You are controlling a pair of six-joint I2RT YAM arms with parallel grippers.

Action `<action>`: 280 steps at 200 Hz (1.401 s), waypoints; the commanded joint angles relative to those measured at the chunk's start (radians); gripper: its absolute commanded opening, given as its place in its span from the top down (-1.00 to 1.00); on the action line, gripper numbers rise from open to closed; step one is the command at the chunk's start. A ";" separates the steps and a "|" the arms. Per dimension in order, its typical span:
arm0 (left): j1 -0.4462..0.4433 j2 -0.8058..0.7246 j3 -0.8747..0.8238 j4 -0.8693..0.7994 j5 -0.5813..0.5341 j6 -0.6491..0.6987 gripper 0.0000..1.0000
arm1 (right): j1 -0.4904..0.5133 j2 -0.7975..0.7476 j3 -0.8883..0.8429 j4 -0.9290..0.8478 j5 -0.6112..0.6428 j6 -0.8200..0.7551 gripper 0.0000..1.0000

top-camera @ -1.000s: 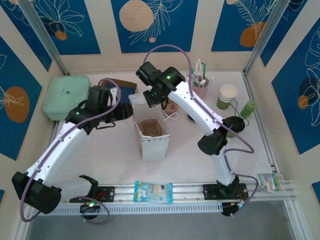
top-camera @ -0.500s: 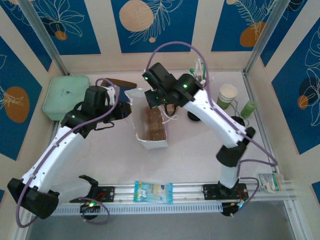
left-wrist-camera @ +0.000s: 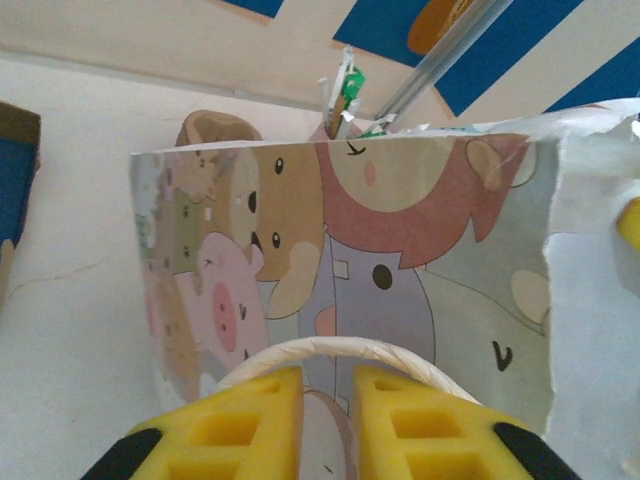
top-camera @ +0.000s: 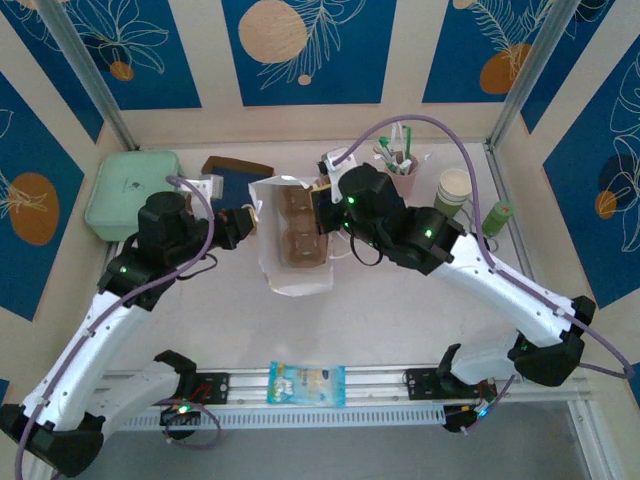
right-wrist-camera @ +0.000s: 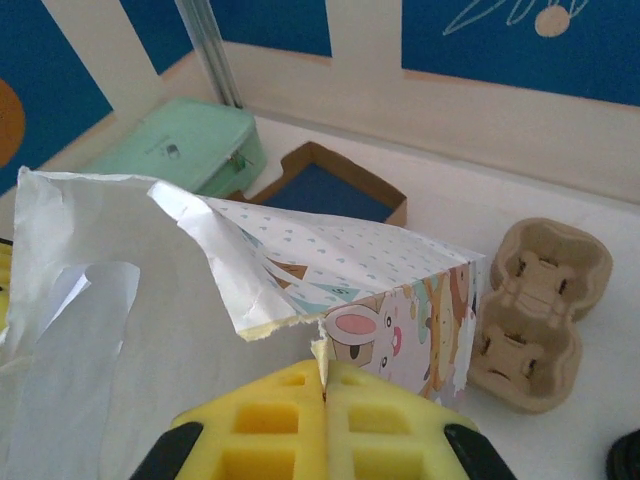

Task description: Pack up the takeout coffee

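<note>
Holding a paper bag (top-camera: 295,280) open from the right side in the middle of the white table (top-camera: 380,310). Keeping the left gripper part open at the left side of the bag, yellow fingers (left-wrist-camera: 250,420) with a clear gap between them, the bag's printed side showing beyond that gap and the white string handle (left-wrist-camera: 330,345) curving over the tips. Pinching the right side with the right gripper (right-wrist-camera: 322,385), its yellow fingers (right-wrist-camera: 265,425) pressed flat together on the torn white rim of the bag. Showing funny animal faces on the outside of the bag, a pink pig and a brown bear among them. Seeing a brown tray (top-camera: 300,232) down inside the bag from above. Seeing one more brown cup holder (right-wrist-camera: 540,300) on the table just beside the bag from the right wrist. Finding the takeout coffee (top-camera: 453,195) out on the table at the far right, standing up straight, cream on top and green below, well apart from the bag and from both grippers. Finding it between a pink cup (top-camera: 402,178) full of sticks on its left and a slim green tube (top-camera: 497,216) on its right, near to both. Spotting a pale green box (top-camera: 130,190) at the far left corner, and a brown box (top-camera: 237,175) with blue inside between that box and the bag. Spotting a blue snack pack (top-camera: 307,383) on the metal rail (top-camera: 390,380) at the near edge
</note>
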 commanded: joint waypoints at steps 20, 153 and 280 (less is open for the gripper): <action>-0.011 -0.039 -0.007 0.083 0.048 0.028 0.52 | 0.009 -0.036 -0.013 0.148 0.016 -0.019 1.00; -0.011 0.068 0.145 -0.088 -0.016 -0.027 0.03 | -0.157 0.235 0.356 -0.442 -0.383 0.194 1.00; -0.012 0.074 0.132 -0.143 -0.078 -0.009 -0.33 | -0.252 0.283 0.301 -0.465 -0.516 0.229 1.00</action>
